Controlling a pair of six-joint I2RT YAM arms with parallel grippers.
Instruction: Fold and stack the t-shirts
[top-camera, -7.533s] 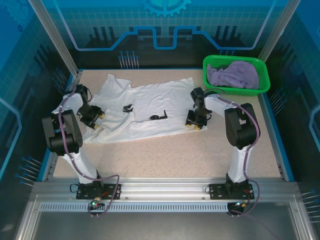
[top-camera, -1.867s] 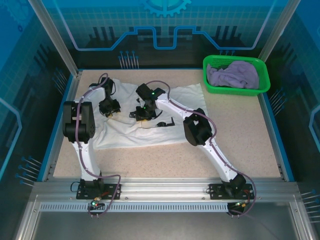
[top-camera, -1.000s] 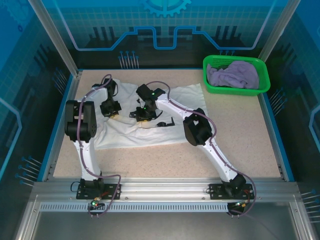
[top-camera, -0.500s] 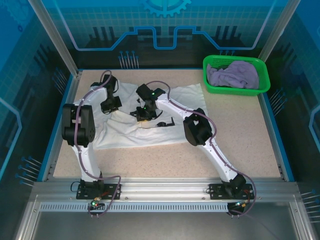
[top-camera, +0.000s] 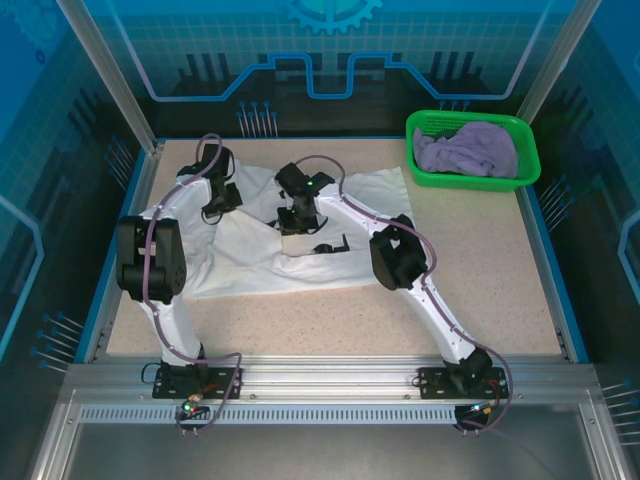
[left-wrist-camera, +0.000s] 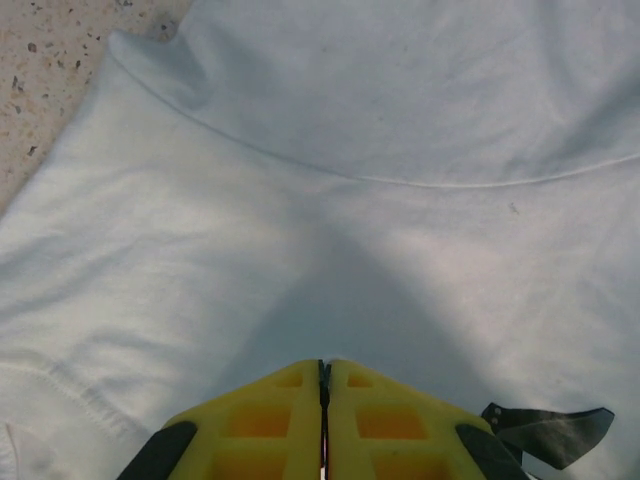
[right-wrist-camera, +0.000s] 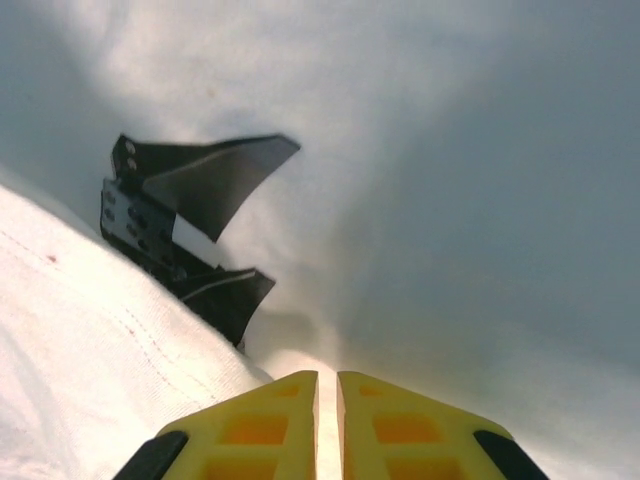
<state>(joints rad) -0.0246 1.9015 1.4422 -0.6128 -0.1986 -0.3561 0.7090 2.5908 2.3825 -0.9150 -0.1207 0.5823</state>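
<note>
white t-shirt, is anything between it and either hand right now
Nothing visible. The left hand is just above the white t-shirt, and the right hand sits right on it.

My 2 arms stretch forward, the right one slanting leftward. My left yellow-fingered gripper (left-wrist-camera: 323, 366) is clamped tight and my right gripper (right-wrist-camera: 327, 376) nearly so, the left one just above the white cloth t-shirt (left-wrist-camera: 400, 150) and the right one down on it.
</note>
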